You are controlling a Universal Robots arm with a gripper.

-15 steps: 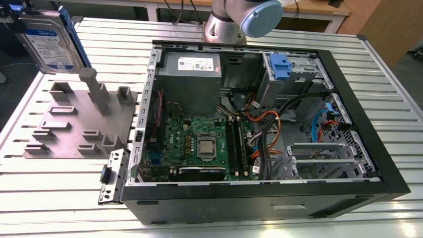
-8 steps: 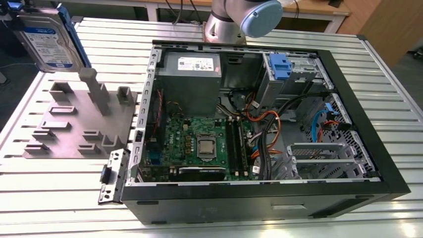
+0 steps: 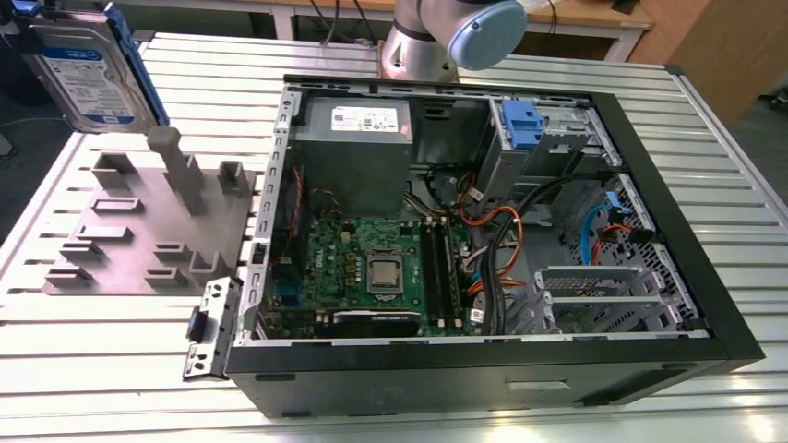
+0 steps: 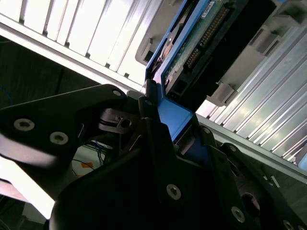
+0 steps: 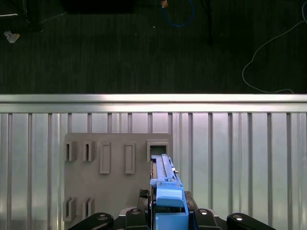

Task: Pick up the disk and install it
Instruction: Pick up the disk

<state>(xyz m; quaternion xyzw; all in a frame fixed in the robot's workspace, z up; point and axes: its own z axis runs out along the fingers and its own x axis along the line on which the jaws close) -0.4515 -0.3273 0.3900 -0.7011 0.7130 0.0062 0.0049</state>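
Gripper [image 5: 169, 215] clamped on blue bracket [image 4: 178, 117] of disk [image 3: 89, 69], holding it upright over grey slotted plate [image 3: 124, 235] that lies beside open computer case [image 3: 493, 369] on ribbed metal table [image 3: 99, 369]

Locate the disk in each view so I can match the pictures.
Exterior view: the disk hangs upright at the exterior view's far left, above the grey slotted plate.
First wrist view: the disk is edge-on in the gripper, over that plate.
Second wrist view: the disk shows its circuit-board side, with the gripper clamping its blue bracket.
Shared landmark: the ribbed metal table.
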